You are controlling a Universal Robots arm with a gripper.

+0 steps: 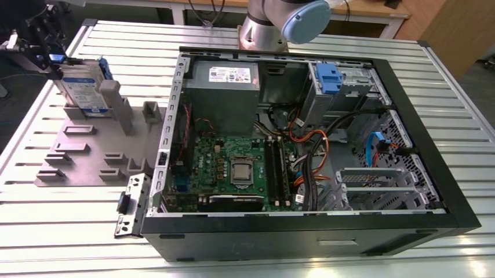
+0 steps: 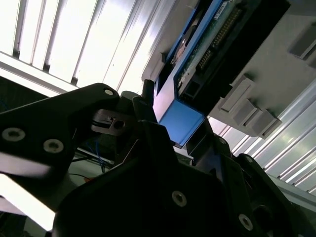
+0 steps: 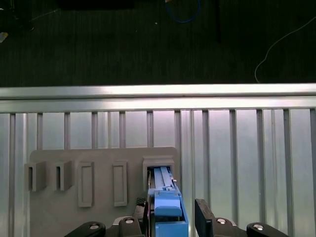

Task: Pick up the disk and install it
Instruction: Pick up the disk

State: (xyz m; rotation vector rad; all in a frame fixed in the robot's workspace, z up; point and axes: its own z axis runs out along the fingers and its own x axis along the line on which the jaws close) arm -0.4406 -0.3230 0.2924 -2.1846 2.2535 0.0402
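Slatted metal tabletop (image 1: 456, 116): under the computer case, reaching past it on every side.

Computer case (image 1: 309, 231): black, lying on its side, open at the top, the landmark for all entries below.

Robot arm (image 1: 267, 26): silver base with a blue cap, just behind the case's far wall.

Grey fixture plate (image 1: 85, 156): flat on the tabletop, just beside the case on the exterior view's left; several raised slots (most vacant).

Power-supply box (image 1: 224, 87): grey, white sticker, inside the case at its far corner toward the fixture plate.

Green circuit board (image 1: 232, 168): inside the case, nearer the camera than the power-supply box.

Disk (image 1: 83, 90): silver, white-and-blue label, blue carrier frame; outside the case, upright on edge in a slot at the plate's far end. Seen edge-on in the first wrist view (image 3: 165, 197), seated in that slot.

Claw (image 1: 53, 55): black, at the disk's upper end, well apart from the case. Fingers (image 3: 205, 219) parted and set either side of the blue carrier tab (image 2: 180, 121) (a thin gap visible along one finger), not clamped.

Blue latch (image 1: 328, 78): small, with a silver cage, inside the case at its far wall.
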